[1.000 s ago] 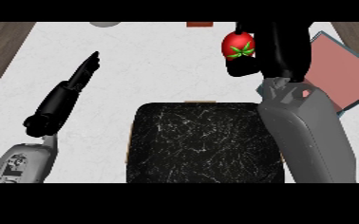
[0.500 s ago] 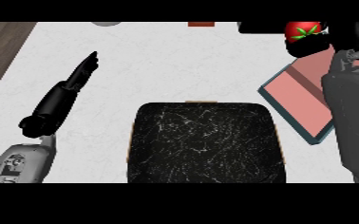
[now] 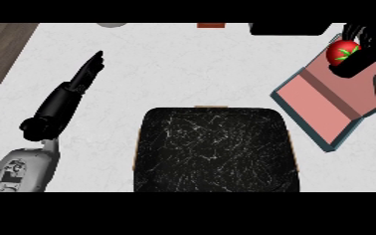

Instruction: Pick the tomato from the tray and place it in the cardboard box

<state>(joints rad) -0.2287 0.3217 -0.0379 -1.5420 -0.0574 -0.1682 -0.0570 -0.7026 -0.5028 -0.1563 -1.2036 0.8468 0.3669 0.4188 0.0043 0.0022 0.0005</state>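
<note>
Now right hand (image 3: 354, 62) curled on tomato (image 3: 342, 52) above cardboard box (image 3: 323, 104), tray (image 3: 213, 152) nearby; left hand (image 3: 70, 92) straight-fingered.

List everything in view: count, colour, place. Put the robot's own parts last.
tomato: one, red with green stem, held above the box at the right edge
cardboard box: one, pink inside with dark rim, open, right side of the counter
tray: one, black marbled, lower centre
counter: one, white
red item: one, top edge, cut off
grey item: one, top edge, cut off
dark item: one, top right edge
left hand: one, black, fingers straight, resting at left
right hand: one, black, curled round the tomato
</note>
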